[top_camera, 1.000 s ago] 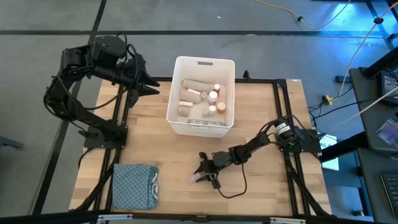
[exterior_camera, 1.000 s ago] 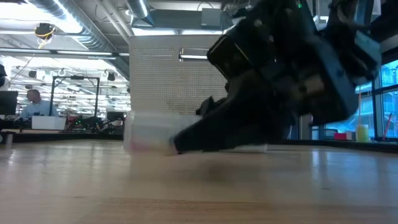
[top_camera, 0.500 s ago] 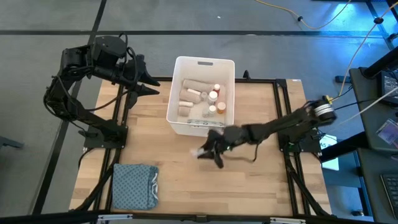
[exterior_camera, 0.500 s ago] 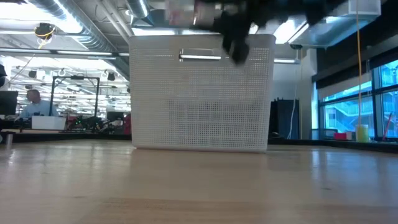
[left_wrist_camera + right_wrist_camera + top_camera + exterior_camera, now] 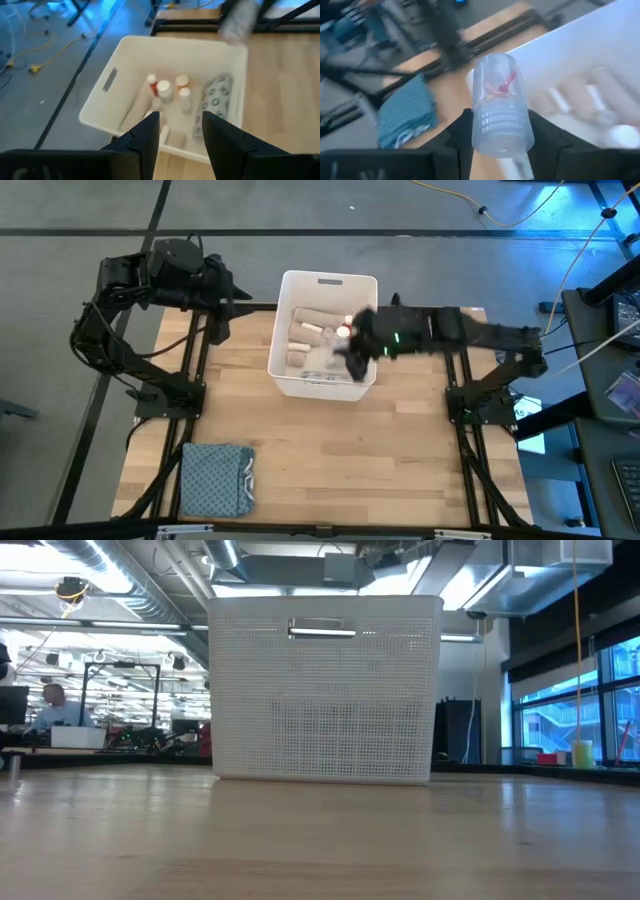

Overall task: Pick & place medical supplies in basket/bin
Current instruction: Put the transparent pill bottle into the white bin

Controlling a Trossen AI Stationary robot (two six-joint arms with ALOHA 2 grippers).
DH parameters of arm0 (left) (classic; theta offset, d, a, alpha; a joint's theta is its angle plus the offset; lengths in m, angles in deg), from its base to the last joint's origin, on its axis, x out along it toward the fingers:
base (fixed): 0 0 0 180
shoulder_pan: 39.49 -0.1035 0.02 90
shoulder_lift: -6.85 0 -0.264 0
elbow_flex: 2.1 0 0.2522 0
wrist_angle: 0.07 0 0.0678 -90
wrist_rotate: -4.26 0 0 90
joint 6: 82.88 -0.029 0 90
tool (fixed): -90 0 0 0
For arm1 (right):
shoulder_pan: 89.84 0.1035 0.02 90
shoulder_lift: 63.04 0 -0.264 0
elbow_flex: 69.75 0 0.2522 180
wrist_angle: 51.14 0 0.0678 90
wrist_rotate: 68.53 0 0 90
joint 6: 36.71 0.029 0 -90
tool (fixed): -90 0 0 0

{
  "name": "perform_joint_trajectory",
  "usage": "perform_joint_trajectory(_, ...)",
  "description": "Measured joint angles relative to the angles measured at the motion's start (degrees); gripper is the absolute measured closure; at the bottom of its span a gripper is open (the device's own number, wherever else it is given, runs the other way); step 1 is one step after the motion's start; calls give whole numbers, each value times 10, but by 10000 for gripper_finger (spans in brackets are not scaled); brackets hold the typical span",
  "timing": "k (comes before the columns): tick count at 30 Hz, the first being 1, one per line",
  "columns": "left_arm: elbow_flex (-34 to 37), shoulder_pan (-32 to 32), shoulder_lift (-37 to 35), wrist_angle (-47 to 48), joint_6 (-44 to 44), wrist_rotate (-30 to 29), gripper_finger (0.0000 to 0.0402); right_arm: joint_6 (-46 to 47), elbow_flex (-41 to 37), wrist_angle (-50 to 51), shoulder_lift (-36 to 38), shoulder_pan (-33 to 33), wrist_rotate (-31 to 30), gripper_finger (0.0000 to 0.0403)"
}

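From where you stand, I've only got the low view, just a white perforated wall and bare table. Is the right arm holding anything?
Observer: Yes. The right gripper is shut on a clear vial with something red inside.
Operator: Where is it relative to the bin?
Observer: From above, the right gripper hangs over the white bin, above its side nearest the right arm.
Operator: What's already in there?
Observer: Beige bandage rolls, white-capped bottles and a grey dotted packet.
Operator: And the left arm?
Observer: The left gripper waits off the table's far left corner, jaws apart, holding nothing.
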Motion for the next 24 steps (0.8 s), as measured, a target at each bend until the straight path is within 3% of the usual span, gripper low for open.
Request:
perform_joint_trajectory(4, 0, 0, 0, 26, 3, -32, 261, 13, 119, 134, -55, -74, 24, 268)
perform_joint_trajectory(12, 0, 0, 0, 83, 23, -53, 261, -15, 252, 273, -201, -201, 165, 269)
perform_joint_trajectory(18, 0, 0, 0, 82, 23, -53, 261, -52, 277, 304, -287, -257, 252, 270)
perform_joint_trajectory(24, 0, 0, 0, 81, 22, -53, 261, -53, 278, 333, -329, -273, 279, 271)
